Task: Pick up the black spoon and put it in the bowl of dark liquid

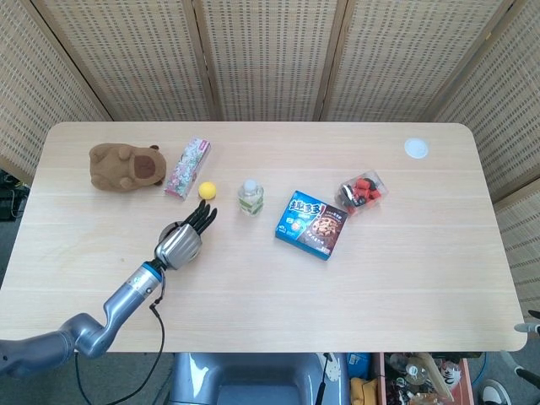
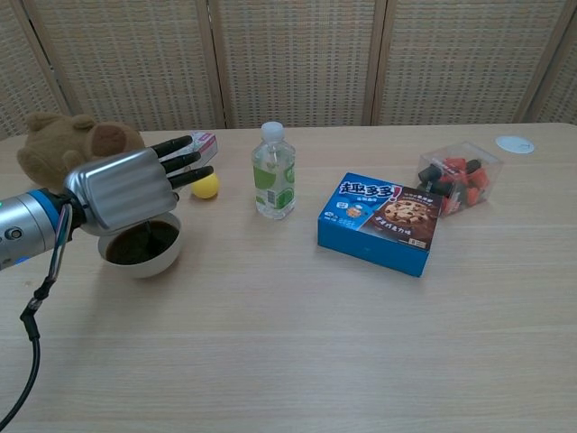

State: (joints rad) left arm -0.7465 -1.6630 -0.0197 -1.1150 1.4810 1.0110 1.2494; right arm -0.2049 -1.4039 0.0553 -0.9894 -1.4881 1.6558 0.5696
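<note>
Left hand (image 2: 126, 188) hovers over bowl of dark liquid (image 2: 142, 253), fingers extended; any hold on black spoon can't be told. Release only low, centred.

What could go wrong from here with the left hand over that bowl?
1. The left hand hangs low over the bowl of dark liquid; dropping further could knock the rim and spill it.
2. The spoon shows only as a thin dark handle under the palm, so whether the hand holds it cannot be told; a lift might drag it out, dripping.
3. The yellow ball lies just past the fingertips and may get nudged.
</note>
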